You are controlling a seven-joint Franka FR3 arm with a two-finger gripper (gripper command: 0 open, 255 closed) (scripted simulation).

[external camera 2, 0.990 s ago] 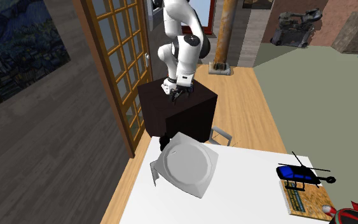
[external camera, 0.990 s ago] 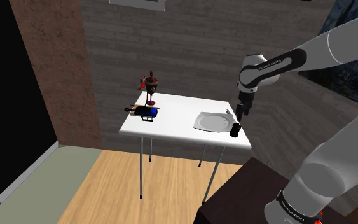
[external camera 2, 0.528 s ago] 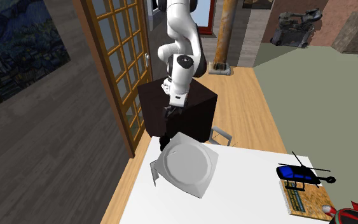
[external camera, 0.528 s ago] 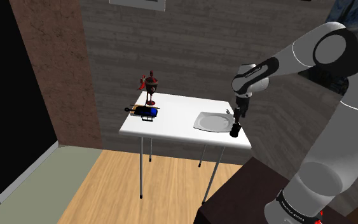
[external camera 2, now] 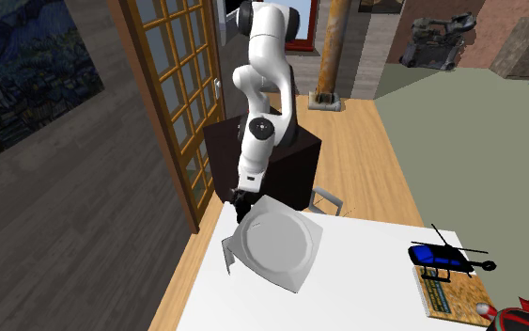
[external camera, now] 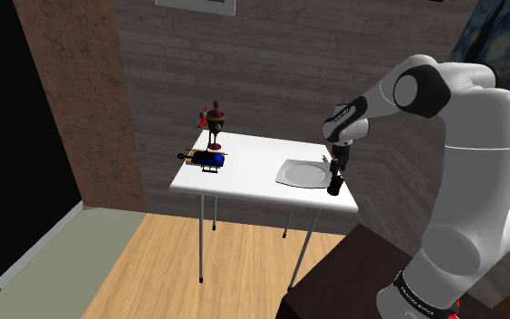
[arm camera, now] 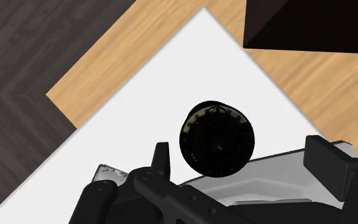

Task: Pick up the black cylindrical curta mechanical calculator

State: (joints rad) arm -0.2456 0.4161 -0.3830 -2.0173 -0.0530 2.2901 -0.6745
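1. Black claw (arm camera: 243, 153) is spread wide and grips nothing. The calculator (arm camera: 217, 137), seen top-on, stands between the fingers (arm camera: 163, 159), and neither touches it.
2. In the shoulder view the calculator (external camera: 334, 188) stands upright at the table's (external camera: 235, 177) four-o'clock corner, directly under the claw. A plate (external camera: 303, 173) lies just beside it at nine o'clock.
3. Judged step: the approach is lined up and the grasp is not yet made. Next the claw needs to go lower, centre on the barrel, close, then lift.
4. How far down the barrel the fingertips reach is hard to tell. In the second exterior view, black claw and calculator merge at the plate's eleven o'clock.
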